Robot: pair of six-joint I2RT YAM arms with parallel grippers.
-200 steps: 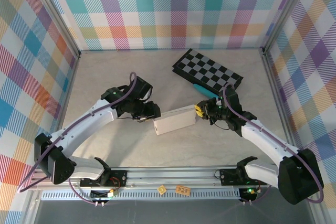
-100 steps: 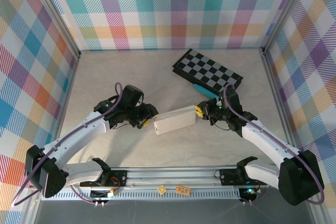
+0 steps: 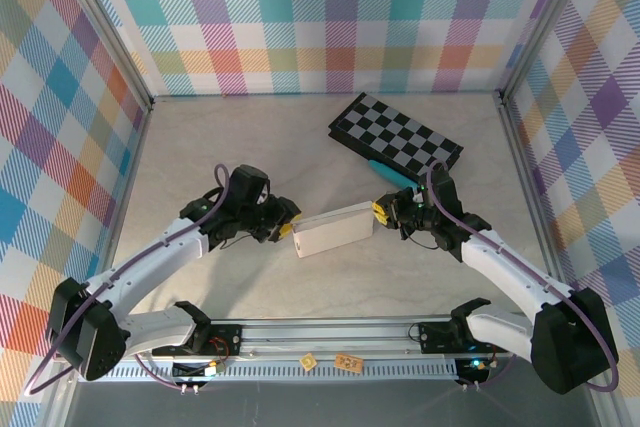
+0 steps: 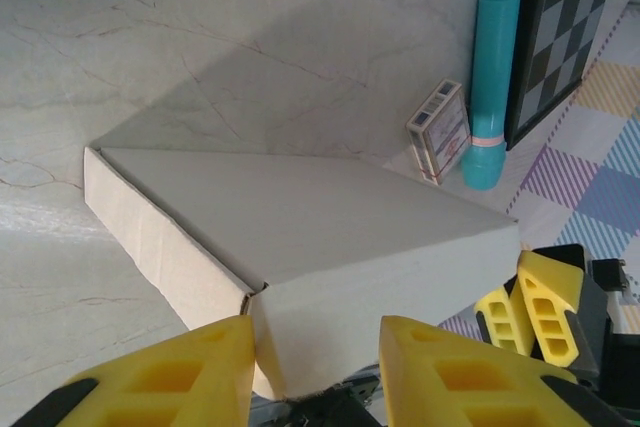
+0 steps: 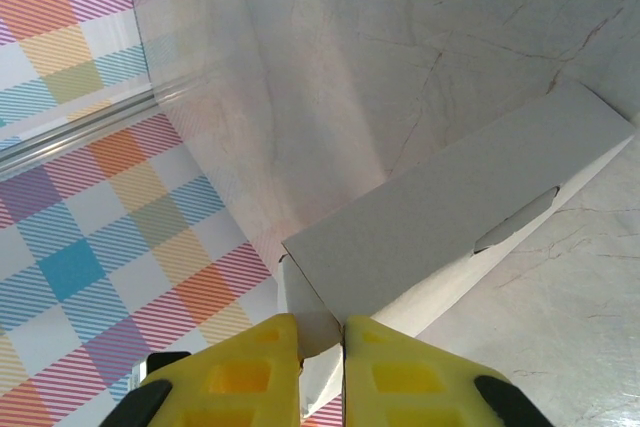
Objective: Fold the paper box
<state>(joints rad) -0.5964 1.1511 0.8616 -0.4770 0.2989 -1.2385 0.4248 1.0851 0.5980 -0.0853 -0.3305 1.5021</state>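
Paper box (image 3: 333,230) closed up, held tilted above mid-table, near checkered board (image 3: 395,133). Left gripper (image 4: 316,342) parted moderately, yellow fingers (image 4: 165,377) straddling one box corner, contact unclear. Right gripper (image 5: 342,332) pinched nearly closed on thin box wall at opposite end. Teal pen (image 4: 492,67) and small packet (image 4: 440,130) just beyond box.

I work over a pale, marbled table (image 3: 250,142). Pastel plaid walls (image 3: 300,17) enclose its far edge and both sides; an aluminium rail (image 3: 330,332) lines its near edge.
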